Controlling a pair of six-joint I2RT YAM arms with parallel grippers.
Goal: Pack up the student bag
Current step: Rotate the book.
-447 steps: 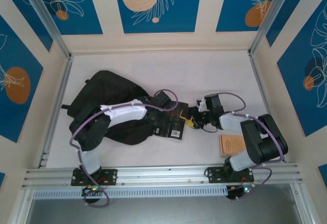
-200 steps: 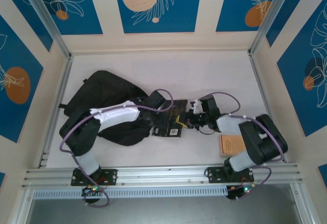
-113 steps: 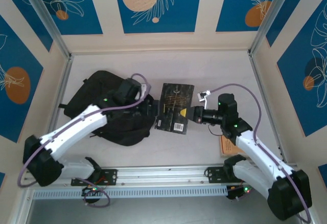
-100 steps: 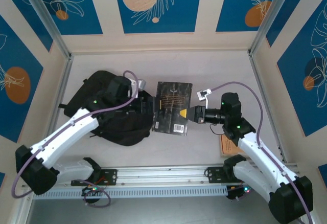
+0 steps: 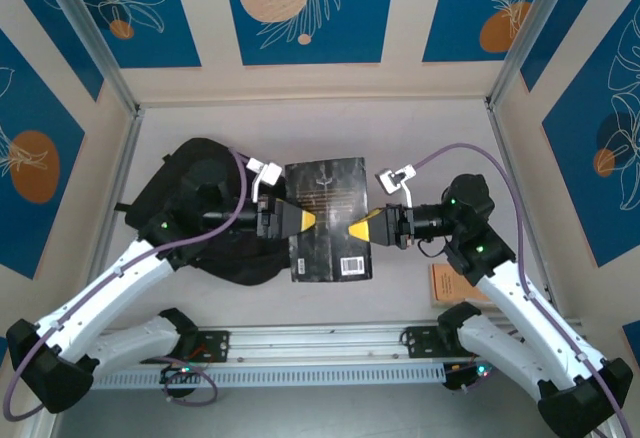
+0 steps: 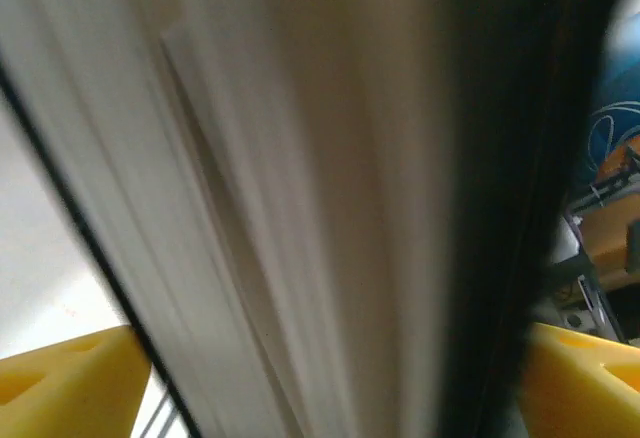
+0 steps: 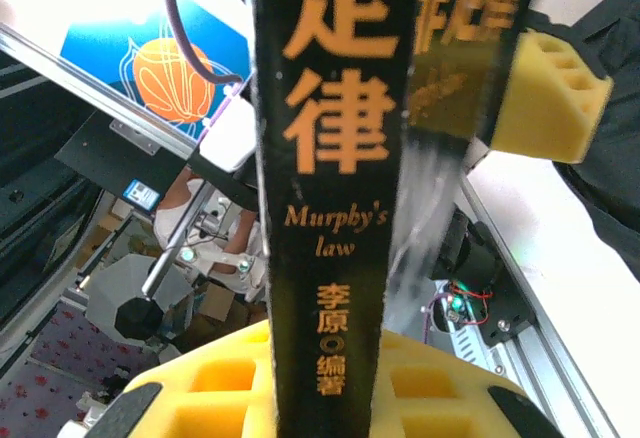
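A black book (image 5: 328, 220) with gold lettering hangs in the air between both arms, well above the table. My right gripper (image 5: 366, 227) is shut on its spine edge; the spine (image 7: 335, 158) reads "Murphy's law" and stands between the yellow pads (image 7: 220, 378). My left gripper (image 5: 301, 220) stands open astride the opposite edge. There the pale page block (image 6: 330, 208) runs deep between its yellow fingers (image 6: 60, 383), with a sliver of daylight beside the left one. The student bag (image 5: 185, 193), a big black backpack, lies on the table at the left, under the left arm.
A thin tan book (image 5: 452, 283) lies flat at the right, near the right arm's base. An aluminium rail (image 5: 320, 343) runs along the near edge, and patterned walls close in the other three sides.
The book has risen off the table and shifted slightly left in the right gripper. The left gripper rose too and opened its jaws at the book's left edge.
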